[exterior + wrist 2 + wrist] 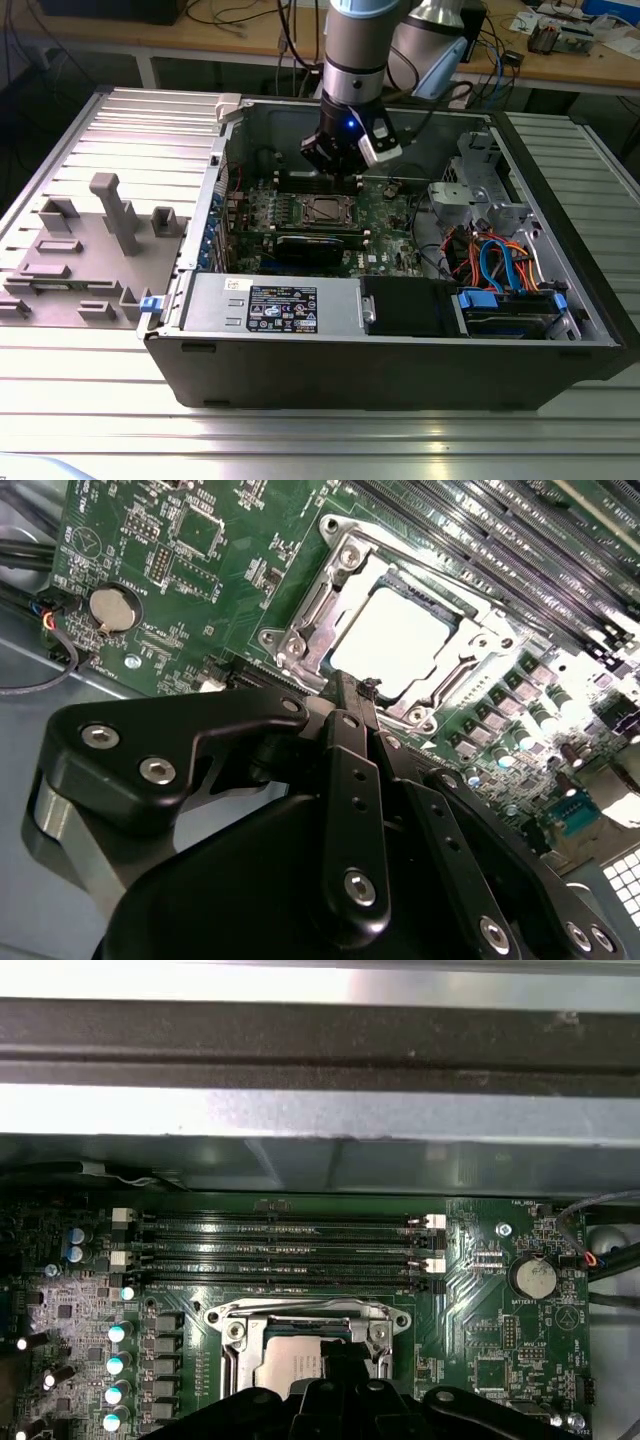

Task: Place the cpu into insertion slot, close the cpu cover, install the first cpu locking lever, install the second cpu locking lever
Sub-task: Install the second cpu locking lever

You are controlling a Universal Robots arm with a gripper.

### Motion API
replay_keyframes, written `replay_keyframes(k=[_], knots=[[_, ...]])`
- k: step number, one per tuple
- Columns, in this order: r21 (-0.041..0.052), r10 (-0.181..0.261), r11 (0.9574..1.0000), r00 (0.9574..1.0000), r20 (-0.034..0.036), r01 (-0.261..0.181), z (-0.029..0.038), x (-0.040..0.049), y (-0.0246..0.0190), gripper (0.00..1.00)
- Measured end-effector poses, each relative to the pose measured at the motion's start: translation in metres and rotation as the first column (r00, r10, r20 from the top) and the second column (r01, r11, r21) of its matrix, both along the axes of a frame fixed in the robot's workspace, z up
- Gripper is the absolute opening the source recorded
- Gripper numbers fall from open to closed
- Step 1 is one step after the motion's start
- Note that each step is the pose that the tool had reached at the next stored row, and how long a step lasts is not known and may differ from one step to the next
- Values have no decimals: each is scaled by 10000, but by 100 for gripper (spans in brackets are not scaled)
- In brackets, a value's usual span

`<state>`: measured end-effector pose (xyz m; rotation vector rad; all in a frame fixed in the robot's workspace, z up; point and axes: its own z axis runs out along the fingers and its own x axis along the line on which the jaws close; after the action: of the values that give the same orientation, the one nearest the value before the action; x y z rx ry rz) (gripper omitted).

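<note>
The gripper [352,692] hangs low inside the open computer case [300,370], right over the motherboard [200,570]. In the second wrist view its black fingers [350,780] look pressed together to a narrow tip with nothing between them, and that tip sits at the near edge of the socket.

The cpu [392,640] is already down in the insertion slot [300,645], near the middle of the green board, just beside the long memory slots [280,1250]. It lies flat, bright metal top facing up, edges square with the socket's edges; being square, it has no long axis to speak of. The cpu cover [478,632] frames it, its window showing the chip's top; whether it is fully down I cannot tell. Whether either locking lever is latched I can't tell either.

As for handling, I'd judge the chip light, stiff and slick on top, and delicate underneath, so it would want a hold by its edges only, never any sideways drag. The cover looks like thin springy sheet metal, best pushed at its free edge. A coin battery [114,610] sits well apart, toward the board's corner.
</note>
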<state>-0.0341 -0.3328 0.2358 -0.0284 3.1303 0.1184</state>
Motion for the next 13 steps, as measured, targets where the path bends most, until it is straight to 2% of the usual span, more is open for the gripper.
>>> replay_keyframes(k=[13], knots=[[-2,0,10000,10000,0,0,-2,0,-129,11]])
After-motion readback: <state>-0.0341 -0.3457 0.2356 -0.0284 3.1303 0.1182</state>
